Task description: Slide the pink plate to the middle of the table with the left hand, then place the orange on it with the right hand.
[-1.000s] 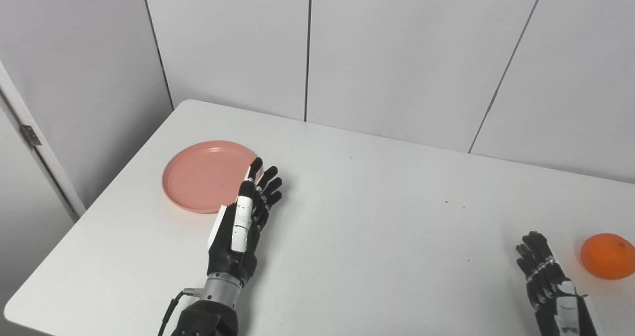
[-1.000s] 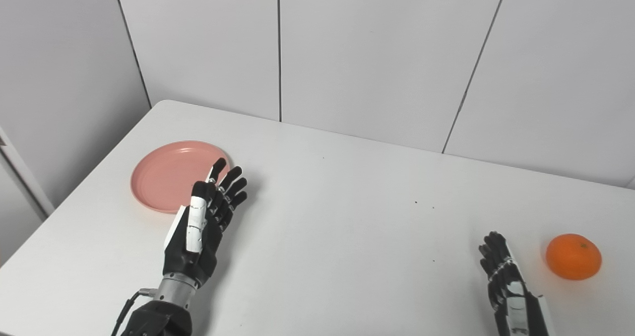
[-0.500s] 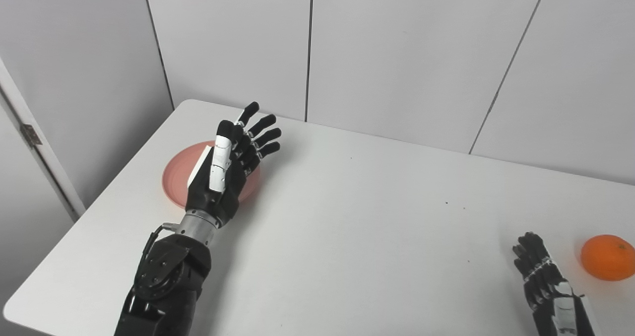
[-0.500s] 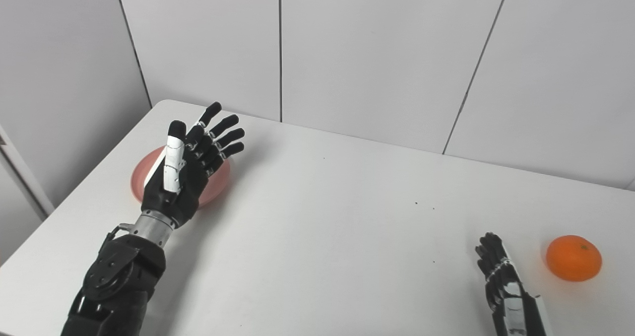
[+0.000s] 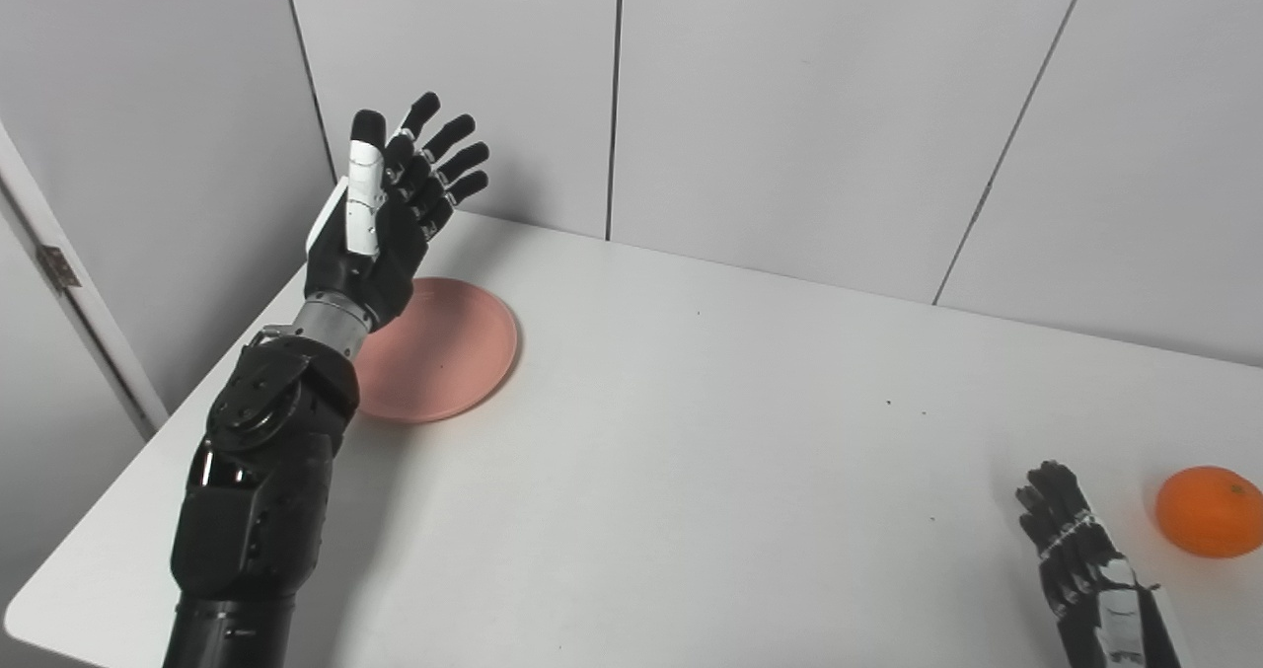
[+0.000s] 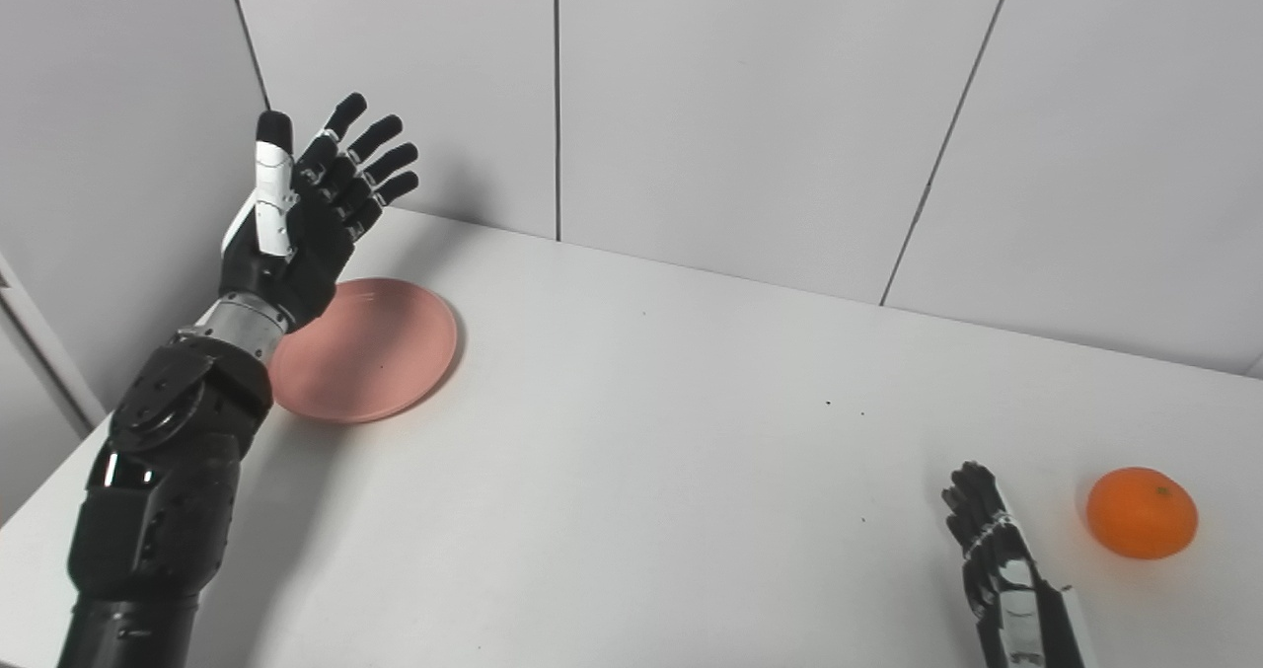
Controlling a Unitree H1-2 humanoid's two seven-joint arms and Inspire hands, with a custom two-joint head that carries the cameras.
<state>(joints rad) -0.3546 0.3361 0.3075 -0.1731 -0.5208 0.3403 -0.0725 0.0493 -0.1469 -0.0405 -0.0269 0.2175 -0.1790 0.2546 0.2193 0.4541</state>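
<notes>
The round pink plate [image 5: 444, 347] lies flat at the table's left side, its left part hidden behind my left forearm. My left hand [image 5: 390, 204] is raised well above the plate's far-left rim, palm turned right, fingers spread, holding nothing. The orange [image 5: 1209, 510] rests near the table's right edge. My right hand [image 5: 1071, 540] sits low at the front right, just left of the orange and apart from it, fingers extended and empty.
The white table [image 5: 710, 431] spans the view, with a few small dark specks near its middle. Grey wall panels [image 5: 789, 106] stand right behind its far edge. A door frame with a hinge [image 5: 59, 268] is at the left.
My left hand has risen from table level beside the plate's right rim to high above its far-left side. Plate, orange and right hand have stayed in place.
</notes>
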